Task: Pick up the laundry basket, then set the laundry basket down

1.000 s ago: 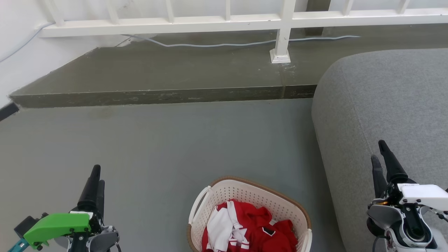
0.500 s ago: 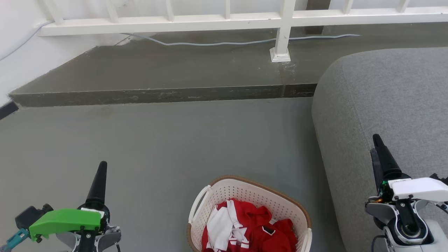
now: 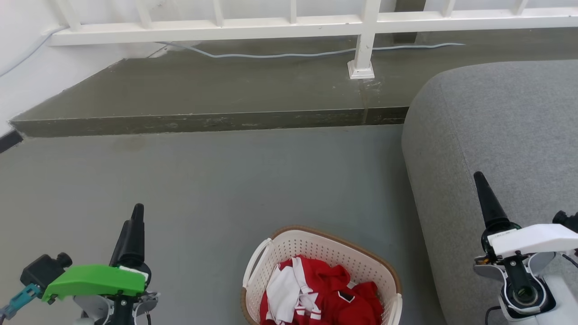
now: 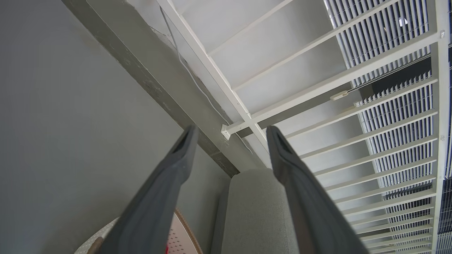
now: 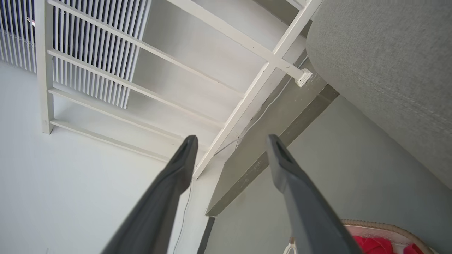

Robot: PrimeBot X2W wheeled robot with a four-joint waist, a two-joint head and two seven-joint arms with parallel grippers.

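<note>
Sitting on the grey floor, the laundry basket is between the two end effectors and touching neither one. The left end effector is off to the basket's left, the right end effector is off to its right, and both point away from the basket toward the raised concrete step and white railing. The basket lies back behind both sets of fingertips, down near the wrists. The red-and-white clothes are piled inside it. The wrist cams show both end effectors with their fingers spread apart and nothing between them. On the left wrist cam a bit of the basket's brown rim peeks out low between the fingers, close to the left one. On the right wrist cam the rim sits just right of the right-hand finger, at the bottom. The right end effector hangs in front of the grey couch, which is just to the right of the basket.
</note>
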